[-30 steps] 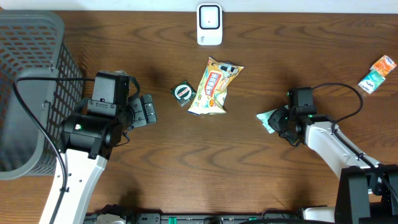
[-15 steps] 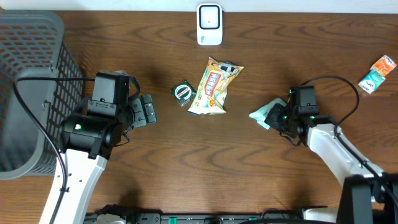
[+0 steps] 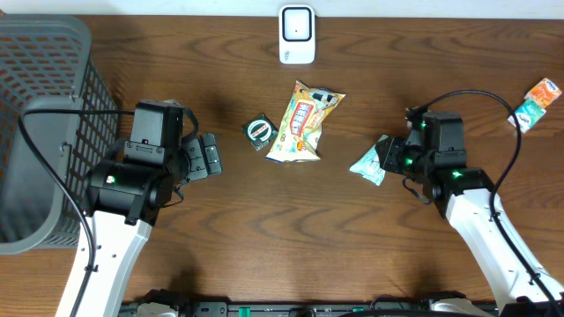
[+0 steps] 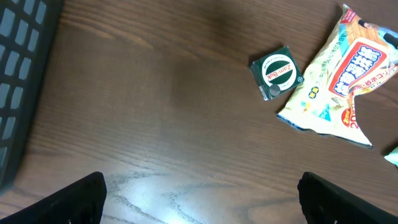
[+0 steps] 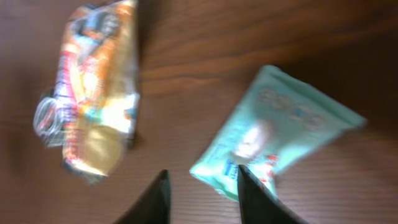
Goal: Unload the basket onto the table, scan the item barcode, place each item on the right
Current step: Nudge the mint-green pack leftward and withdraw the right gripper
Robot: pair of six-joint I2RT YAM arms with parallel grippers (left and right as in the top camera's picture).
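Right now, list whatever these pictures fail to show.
- Pale green packet: print and any barcode blurred in the right wrist view, too small overhead.
- Right gripper: blur hides whether it touches that packet.
- Basket: cut off by the overhead view's left edge.
- Two small packets: too small overhead to read.

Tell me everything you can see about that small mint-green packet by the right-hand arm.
The mint-green packet is a small flat pouch, seemingly soft plastic film, sealed, with a blurred pale picture and a red patch printed on it. It lies on the wooden table at an angle, right of the larger yellow snack bag and apart from it. The right gripper sits at its edge, jaws apart; whether they touch it is unclear.
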